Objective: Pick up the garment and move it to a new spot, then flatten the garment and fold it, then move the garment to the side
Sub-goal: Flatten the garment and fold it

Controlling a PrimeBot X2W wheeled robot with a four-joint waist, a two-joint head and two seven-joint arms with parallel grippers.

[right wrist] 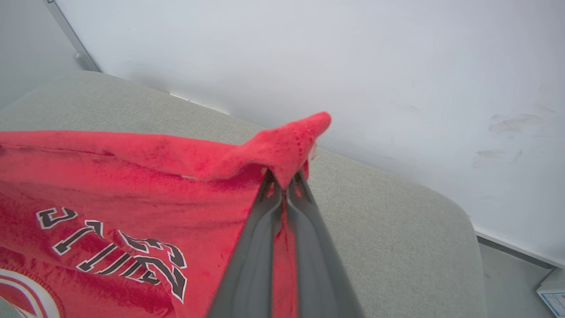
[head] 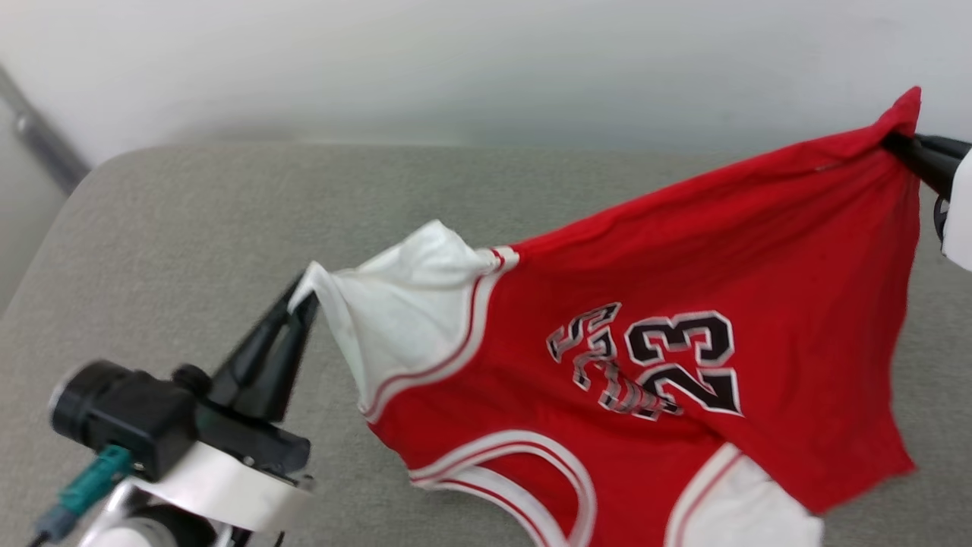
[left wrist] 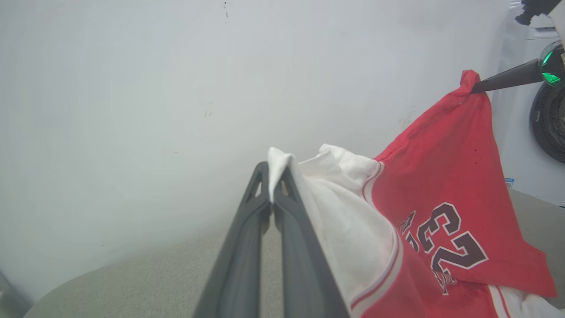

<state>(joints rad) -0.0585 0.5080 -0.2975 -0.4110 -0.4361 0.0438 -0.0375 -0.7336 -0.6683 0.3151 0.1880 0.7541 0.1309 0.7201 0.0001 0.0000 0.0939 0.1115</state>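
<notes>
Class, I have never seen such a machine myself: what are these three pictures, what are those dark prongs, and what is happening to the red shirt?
This is a two-armed robot. One picture looks down from its head; the other two look along each wrist's jaws. The left gripper is shut on a white sleeve of the garment, a red number 23 jersey. The right gripper is shut on a red corner. Together they hold it stretched above a grey cushioned surface, its lower edge sagging toward the surface.
</notes>
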